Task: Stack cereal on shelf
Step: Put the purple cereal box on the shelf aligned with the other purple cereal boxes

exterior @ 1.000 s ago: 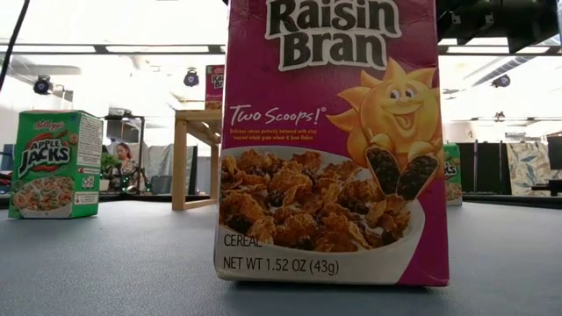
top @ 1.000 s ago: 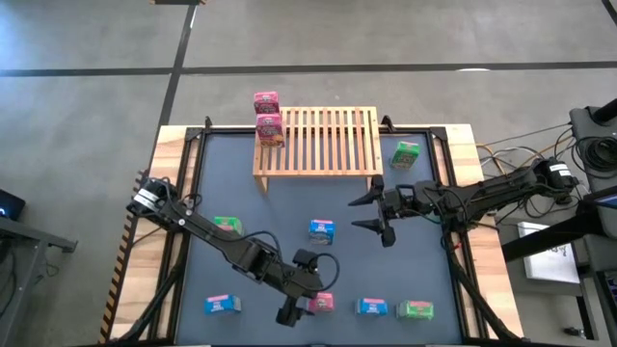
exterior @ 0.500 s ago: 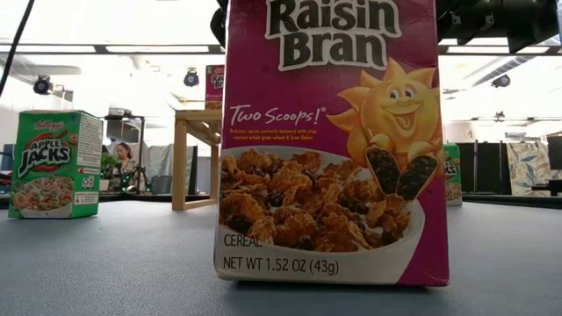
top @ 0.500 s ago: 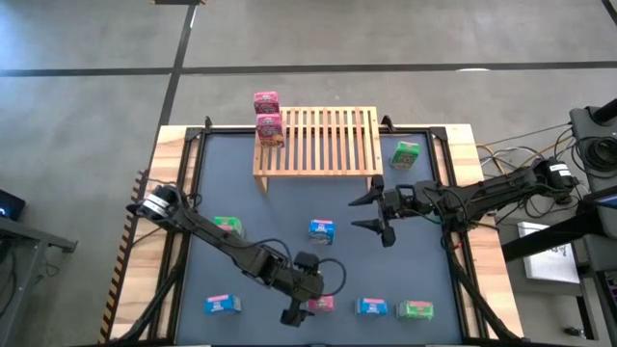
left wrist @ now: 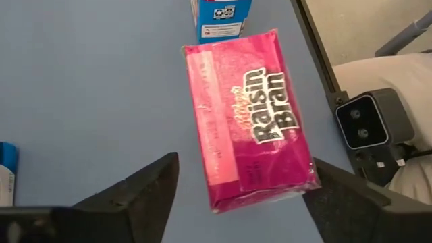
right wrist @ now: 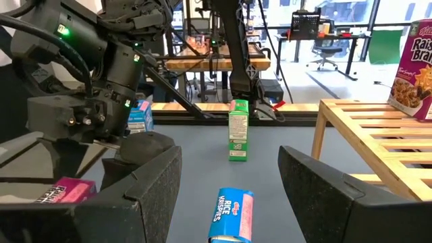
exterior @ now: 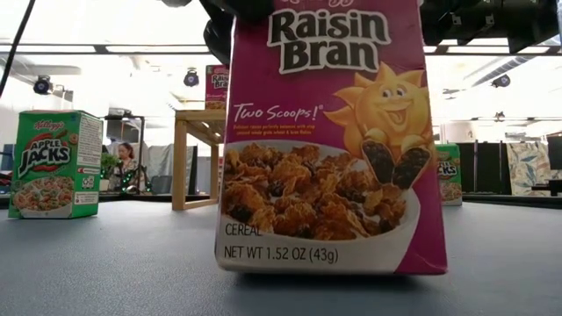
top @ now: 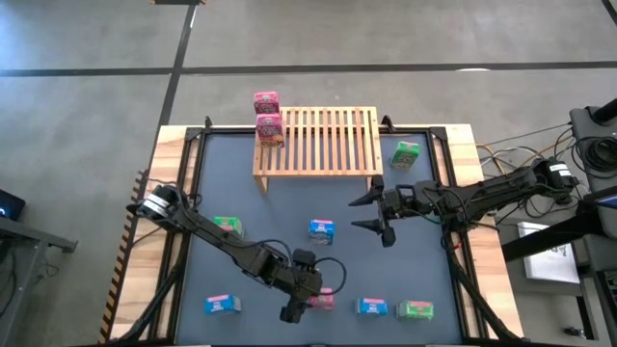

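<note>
A pink Raisin Bran cereal box [top: 321,302] stands upright on the dark mat near the table's near edge and fills the low view [exterior: 329,140]. My left gripper [top: 299,301] is open over its top [left wrist: 246,115], one finger on either side of it. My right gripper [top: 371,214] is open and empty above the mat's right middle. The wooden slatted shelf [top: 323,140] stands at the far edge, with two pink boxes [top: 268,116] at its far left corner. My left gripper comes at the pink box from above, its fingers pointing down on either side of the box's top. One fingertip [left wrist: 324,181] lies against a corner of the top [left wrist: 307,177]. The other fingertip [left wrist: 158,177] stands apart from it. The box stands on the mat, slightly tipped.
Loose boxes stand on the mat: green [top: 228,226], blue [top: 321,229], blue [top: 222,304], blue [top: 371,306], green [top: 416,309], and green [top: 406,154] beside the shelf. The low camera [left wrist: 368,121] sits just beyond the mat's near edge, close to the pink box.
My left gripper has come down over the pink box and now shows at the top of the low view. The box has shifted and tipped a little, its base staying on the mat. My right arm has kept still.
</note>
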